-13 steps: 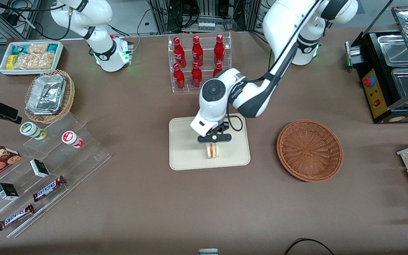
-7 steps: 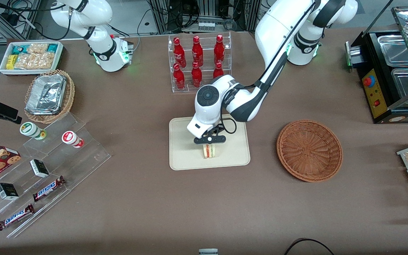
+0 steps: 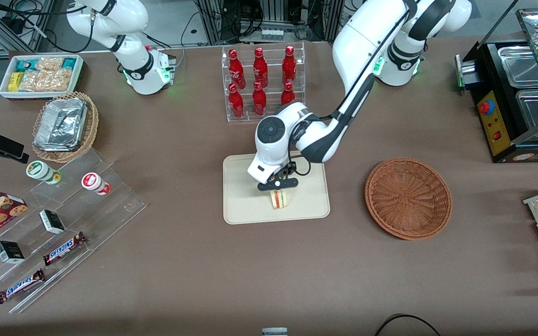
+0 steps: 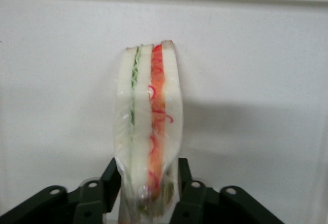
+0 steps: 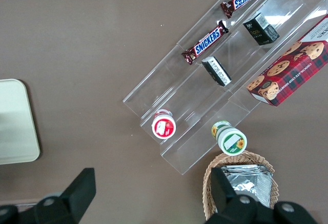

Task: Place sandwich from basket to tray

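Observation:
The sandwich (image 3: 278, 199), a clear-wrapped wedge of white bread with red-orange and green filling, stands on its edge on the cream tray (image 3: 245, 205), near the rim closest to the front camera. My gripper (image 3: 277, 186) hangs just above it, opening to let go of the sandwich. In the left wrist view the black fingers (image 4: 110, 180) are at both sides of the sandwich (image 4: 148, 111), with the tray (image 4: 256, 55) under it. The reddish-brown basket (image 3: 408, 198) sits beside the tray toward the working arm's end, with nothing in it.
A clear rack of red bottles (image 3: 260, 81) stands farther from the camera than the tray. Toward the parked arm's end are acrylic steps with snacks (image 3: 63, 219), a tan wicker basket of foil containers (image 3: 63, 126) and a white bin (image 3: 40, 74). A black warmer (image 3: 516, 93) sits at the working arm's end.
The arm has drawn back over the tray and come slightly lower, opening to let go of the sandwich. The grip on the sandwich is loosening.

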You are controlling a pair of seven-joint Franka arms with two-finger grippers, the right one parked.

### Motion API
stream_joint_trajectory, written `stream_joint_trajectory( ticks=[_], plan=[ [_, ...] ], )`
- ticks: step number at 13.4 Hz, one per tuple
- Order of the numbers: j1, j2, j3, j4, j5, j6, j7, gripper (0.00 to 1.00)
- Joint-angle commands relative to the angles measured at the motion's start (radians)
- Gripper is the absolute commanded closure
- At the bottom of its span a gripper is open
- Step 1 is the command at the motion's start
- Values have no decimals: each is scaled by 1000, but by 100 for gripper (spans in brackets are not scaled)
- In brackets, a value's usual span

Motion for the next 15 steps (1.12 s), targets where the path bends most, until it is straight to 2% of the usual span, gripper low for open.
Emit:
stream_joint_trajectory(
  ticks=[1,6,12,14,15],
  plan=[
    [-23,-16,14,16,27,-15,-33,0],
    [-10,-183,23,18,24,-145,-28,0],
    [174,-395,20,19,10,-316,1,0],
    [239,-443,20,19,-41,-360,91,0],
    [295,-472,20,19,-96,-379,160,0]
  ],
)
